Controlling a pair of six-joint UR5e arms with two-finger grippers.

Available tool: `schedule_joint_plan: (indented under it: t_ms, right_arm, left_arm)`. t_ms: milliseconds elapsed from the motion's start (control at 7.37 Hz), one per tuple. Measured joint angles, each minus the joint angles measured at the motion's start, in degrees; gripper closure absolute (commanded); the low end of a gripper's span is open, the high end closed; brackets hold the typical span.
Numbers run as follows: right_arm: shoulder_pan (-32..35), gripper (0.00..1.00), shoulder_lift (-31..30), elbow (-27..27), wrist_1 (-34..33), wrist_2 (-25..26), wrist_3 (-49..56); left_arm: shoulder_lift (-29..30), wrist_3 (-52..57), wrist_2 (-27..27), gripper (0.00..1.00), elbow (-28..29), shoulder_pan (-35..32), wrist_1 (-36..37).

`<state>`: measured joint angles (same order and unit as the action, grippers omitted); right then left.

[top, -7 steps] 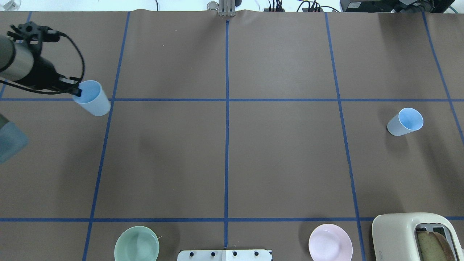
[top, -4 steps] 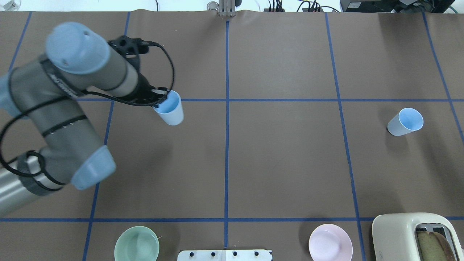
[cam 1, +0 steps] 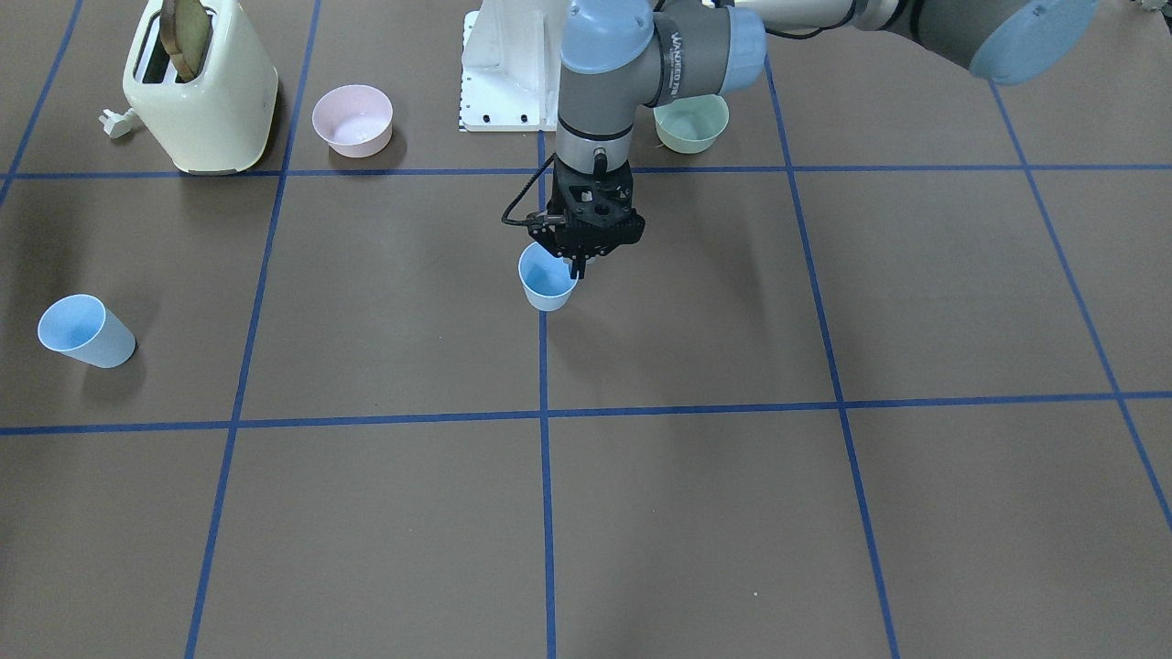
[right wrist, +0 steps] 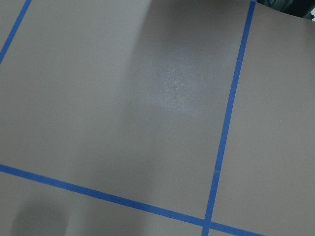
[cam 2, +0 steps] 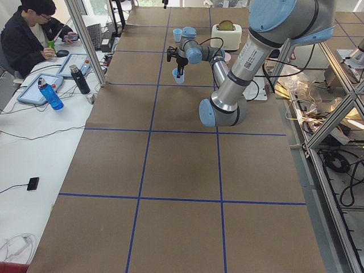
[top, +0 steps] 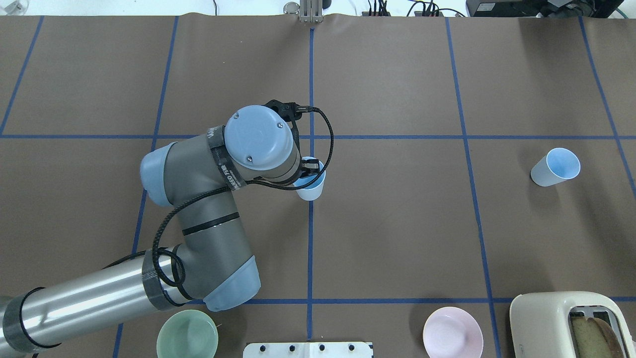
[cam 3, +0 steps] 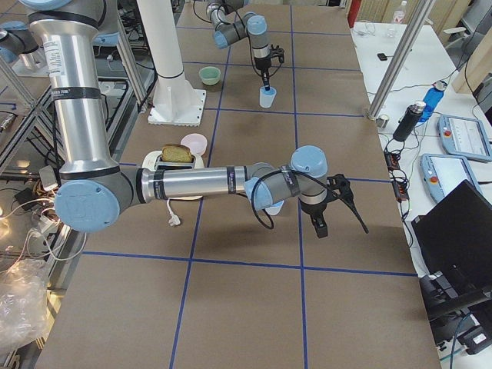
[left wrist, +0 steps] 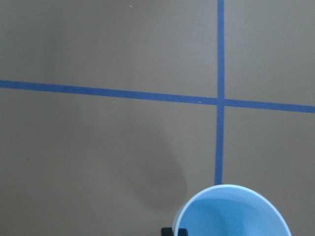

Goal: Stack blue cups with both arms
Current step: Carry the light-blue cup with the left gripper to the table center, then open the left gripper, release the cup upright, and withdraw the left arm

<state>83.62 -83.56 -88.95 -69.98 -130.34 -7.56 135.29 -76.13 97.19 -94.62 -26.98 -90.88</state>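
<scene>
Clamping the rim of one upright blue cup [top: 313,189] in the left end effector [cam 1: 579,265], with the second blue cup [top: 555,167] upright at three o'clock overhead, nearer the right arm [cam 3: 200,184].

- Cream toaster [cam 1: 203,101] near the table's edge on the robot's right, a slice of bread [cam 1: 186,26] poking out of one slot, its plug [cam 1: 114,122] lying just beside it.
- Pink bowl [cam 1: 352,120] next to the toaster, right way up.
- Green bowl [top: 187,334] on the other side of the white mount [cam 1: 499,78].
- Brown paper [cam 1: 696,513] over the whole table, cut into squares by blue tape [cam 1: 542,513].
- Side desk: a seated person [cam 2: 31,34] in a dark top, a blue bottle [cam 2: 50,94] and a dark bottle [cam 2: 80,79].
</scene>
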Motion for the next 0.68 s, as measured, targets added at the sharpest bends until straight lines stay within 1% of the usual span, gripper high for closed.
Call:
schedule_joint_plan:
  t_ms: [271, 679]
  right_arm:
    - [-0.03, 0.00, 0.11, 0.00, -0.06, 0.00, -0.22]
    - [-0.03, 0.00, 0.22, 0.04, -0.07, 0.00, -0.34]
  left_arm:
    - [0.40, -0.15, -2.62, 1.00, 2.16, 1.50, -2.31]
    - [-0.01, 0.17, -3.88, 1.00, 2.60, 1.77, -2.89]
